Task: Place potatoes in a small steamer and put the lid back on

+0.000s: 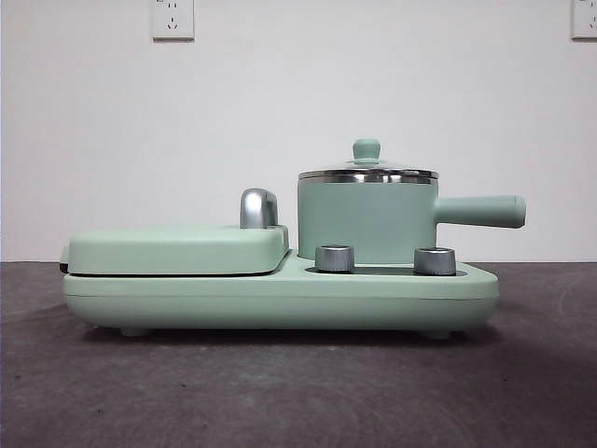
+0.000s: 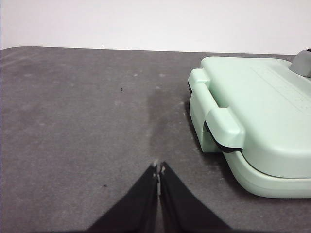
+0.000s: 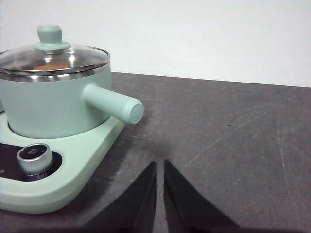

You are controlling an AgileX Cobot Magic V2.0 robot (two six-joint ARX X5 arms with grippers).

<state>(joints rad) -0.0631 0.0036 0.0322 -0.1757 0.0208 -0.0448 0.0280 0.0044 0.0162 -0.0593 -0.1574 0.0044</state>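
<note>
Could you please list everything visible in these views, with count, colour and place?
small steamer: one, mint green, on the cooker base, handle out sideways
lid: one, clear glass, green knob, on the steamer
potato: one, orange-brown, seen through the lid
griddle cover: one, mint green, beside the steamer
cooker base: one, mint green, on the table
dials: two, silver, before the steamer
table: one, dark grey
sockets: two, white, on the wall
left gripper: black, shut, near the griddle
right gripper: black, shut, near the handle

You see a small steamer (image 1: pixel 367 220) in smooth, matt mint-green finish with a shiny steel rim, a clear glass lid (image 3: pixel 53 60) glinting, brushed-metal dials (image 1: pixel 335 258), and a dull, rough, scuffed grey table (image 1: pixel 280 392).
</note>
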